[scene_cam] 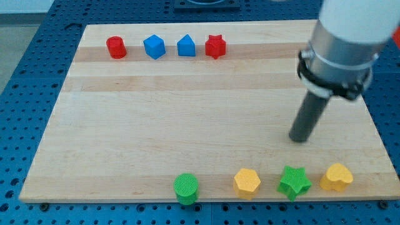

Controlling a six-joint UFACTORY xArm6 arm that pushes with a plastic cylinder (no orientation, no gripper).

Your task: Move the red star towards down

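Observation:
The red star (215, 46) lies near the view's top of the wooden board (187, 119), at the right end of a row with a red cylinder (115, 47), a blue cube (154, 47) and a blue pentagon-like block (185, 45). My tip (300, 137) rests on the board at the view's right, far below and to the right of the red star, touching no block.
Along the view's bottom edge stand a green cylinder (186, 188), a yellow hexagon (247, 182), a green star (294, 182) and a yellow heart (336, 177). The board lies on a blue perforated table (25, 94).

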